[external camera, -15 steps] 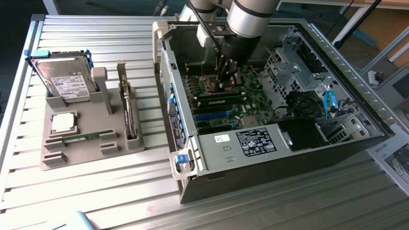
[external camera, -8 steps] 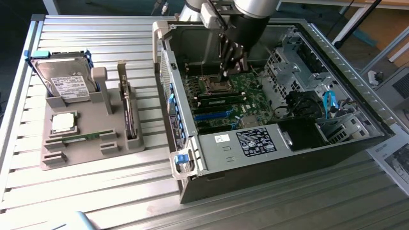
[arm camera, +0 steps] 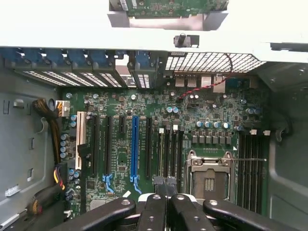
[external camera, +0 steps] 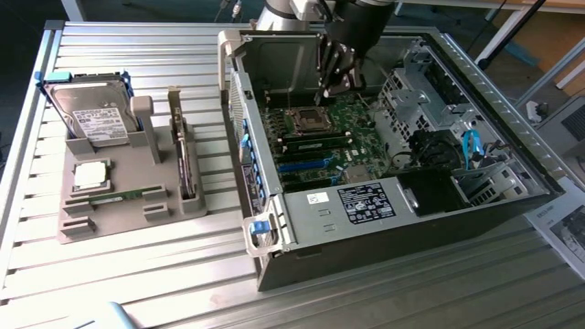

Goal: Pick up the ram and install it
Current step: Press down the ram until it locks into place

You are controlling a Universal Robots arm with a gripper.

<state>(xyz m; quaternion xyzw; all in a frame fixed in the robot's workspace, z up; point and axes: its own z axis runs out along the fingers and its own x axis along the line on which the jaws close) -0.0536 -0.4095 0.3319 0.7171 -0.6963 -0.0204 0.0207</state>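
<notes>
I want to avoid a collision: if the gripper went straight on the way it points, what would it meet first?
Probably the motherboard, near its memory slots beside the processor socket; depth is unclear.

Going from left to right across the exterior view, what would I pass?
Hard drive → grey holder tray → open computer case → blue cable inside the case's right part.

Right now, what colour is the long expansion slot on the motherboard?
Blue, clearest in the wrist view.
</notes>
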